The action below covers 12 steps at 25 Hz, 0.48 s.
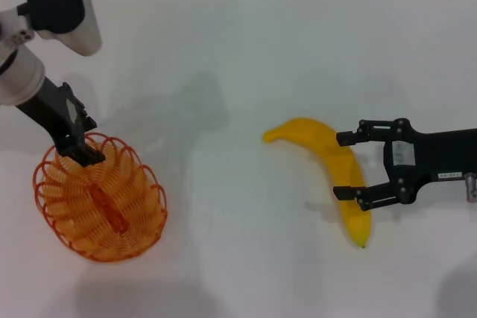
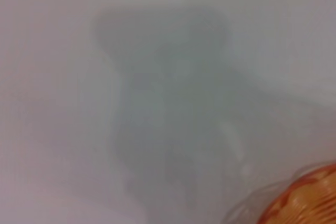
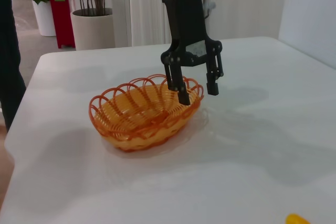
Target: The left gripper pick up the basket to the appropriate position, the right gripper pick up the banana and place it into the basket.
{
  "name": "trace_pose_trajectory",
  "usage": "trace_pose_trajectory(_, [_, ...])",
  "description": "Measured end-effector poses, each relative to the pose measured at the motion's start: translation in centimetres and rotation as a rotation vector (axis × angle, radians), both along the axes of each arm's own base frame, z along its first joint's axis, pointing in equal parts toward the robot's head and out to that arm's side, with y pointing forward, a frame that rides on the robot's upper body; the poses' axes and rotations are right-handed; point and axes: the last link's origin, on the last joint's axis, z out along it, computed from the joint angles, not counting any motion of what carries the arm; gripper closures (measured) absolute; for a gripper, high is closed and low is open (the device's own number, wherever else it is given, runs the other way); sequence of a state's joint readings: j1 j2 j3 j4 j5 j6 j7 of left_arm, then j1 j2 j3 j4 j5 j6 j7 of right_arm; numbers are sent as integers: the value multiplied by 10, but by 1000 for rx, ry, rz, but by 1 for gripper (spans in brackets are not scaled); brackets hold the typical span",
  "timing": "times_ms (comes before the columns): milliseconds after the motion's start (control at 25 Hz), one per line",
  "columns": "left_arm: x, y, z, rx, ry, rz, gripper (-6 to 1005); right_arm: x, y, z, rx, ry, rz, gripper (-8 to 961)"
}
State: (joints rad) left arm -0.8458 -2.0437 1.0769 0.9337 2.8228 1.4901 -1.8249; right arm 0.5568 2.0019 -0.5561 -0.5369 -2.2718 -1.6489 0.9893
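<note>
The orange wire basket (image 1: 119,214) stands on the white table at the near left; it also shows in the right wrist view (image 3: 136,114) and at a corner of the left wrist view (image 2: 310,198). My left gripper (image 1: 78,147) is open at the basket's far rim, one finger inside and one outside (image 3: 197,90). The yellow banana (image 1: 309,133) lies right of centre, and its tip shows in the right wrist view (image 3: 296,219). My right gripper (image 1: 343,165) is open and low, with both fingers above the banana, spaced along its length.
The white table (image 1: 246,72) stretches between basket and banana with only shadows on it. In the right wrist view, plant pots (image 3: 94,27) and a red box stand on the floor beyond the table's far edge, with a person's dark sleeve beside it.
</note>
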Motion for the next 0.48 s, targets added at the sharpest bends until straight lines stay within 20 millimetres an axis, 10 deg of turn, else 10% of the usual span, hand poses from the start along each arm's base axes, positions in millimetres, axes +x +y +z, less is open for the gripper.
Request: trace_pose_trajectory(480, [5,3,-6,25,7,-6,629,0,0,0,-2,-1,1,62])
